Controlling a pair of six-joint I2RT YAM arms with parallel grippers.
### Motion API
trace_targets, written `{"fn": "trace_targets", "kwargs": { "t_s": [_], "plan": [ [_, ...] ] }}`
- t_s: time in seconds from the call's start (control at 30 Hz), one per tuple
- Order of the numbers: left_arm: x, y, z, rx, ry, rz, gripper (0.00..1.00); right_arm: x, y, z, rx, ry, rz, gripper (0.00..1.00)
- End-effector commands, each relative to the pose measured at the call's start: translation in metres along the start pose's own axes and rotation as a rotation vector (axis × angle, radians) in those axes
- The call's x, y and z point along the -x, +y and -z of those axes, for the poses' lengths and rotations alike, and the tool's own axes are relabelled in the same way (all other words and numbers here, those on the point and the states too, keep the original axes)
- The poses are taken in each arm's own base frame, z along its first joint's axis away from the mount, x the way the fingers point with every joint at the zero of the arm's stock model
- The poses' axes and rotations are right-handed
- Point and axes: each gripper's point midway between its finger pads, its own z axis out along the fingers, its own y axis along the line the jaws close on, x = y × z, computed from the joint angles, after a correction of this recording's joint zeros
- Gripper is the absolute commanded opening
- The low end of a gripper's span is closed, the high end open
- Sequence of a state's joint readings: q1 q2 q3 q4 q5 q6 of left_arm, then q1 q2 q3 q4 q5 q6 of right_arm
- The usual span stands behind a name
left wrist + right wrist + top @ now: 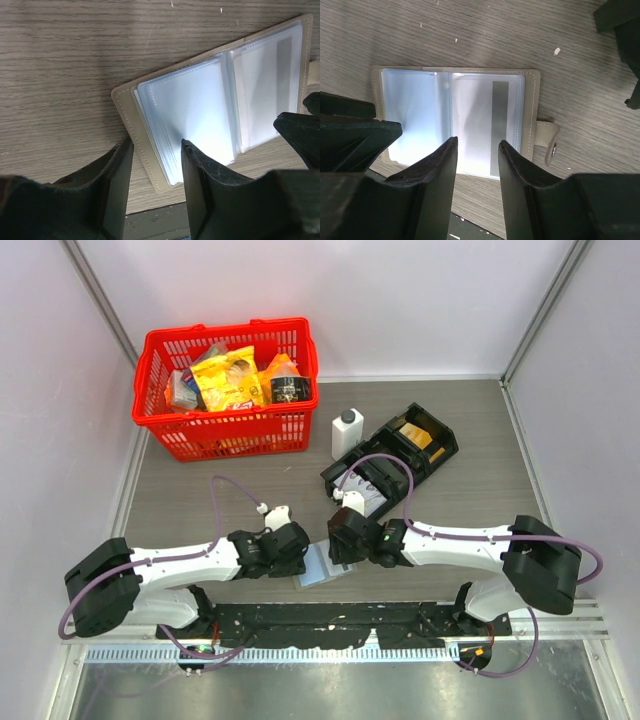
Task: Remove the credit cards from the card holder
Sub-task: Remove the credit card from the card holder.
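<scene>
The left pincer has its fingers apart, straddling the near-left corner of the small flat grey-tan card holder. One tip sits over a clear sleeve, but I can't tell whether it presses. The right pincer is also parted, tips over the holder's R page, w/ nothing visibly clamped.

The holder lies open, face up, flat on the grey wood-grain table, btwn the two pincers and near the arm bases. Its long axis runs left–right (a bit skewed in the top view). The tan snap tab sticks out toward the right arm's side. The R sleeve holds a white card w/ a grey stripe.

Further back are a black compartmented tray, a white bottle and a red plastic basket of packets.
</scene>
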State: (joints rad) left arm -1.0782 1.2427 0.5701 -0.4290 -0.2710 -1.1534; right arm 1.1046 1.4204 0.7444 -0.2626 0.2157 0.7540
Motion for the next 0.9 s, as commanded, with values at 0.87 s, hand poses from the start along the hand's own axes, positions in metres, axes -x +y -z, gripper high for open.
{"fn": "trace_targets", "kwargs": {
  "t_s": [0.87],
  "plan": [
    [0.005,-0.006,-0.001,-0.023,-0.031,0.026,0.45,0.014,0.022,-0.001,0.066,-0.034,0.011,0.43]
  ]
}}
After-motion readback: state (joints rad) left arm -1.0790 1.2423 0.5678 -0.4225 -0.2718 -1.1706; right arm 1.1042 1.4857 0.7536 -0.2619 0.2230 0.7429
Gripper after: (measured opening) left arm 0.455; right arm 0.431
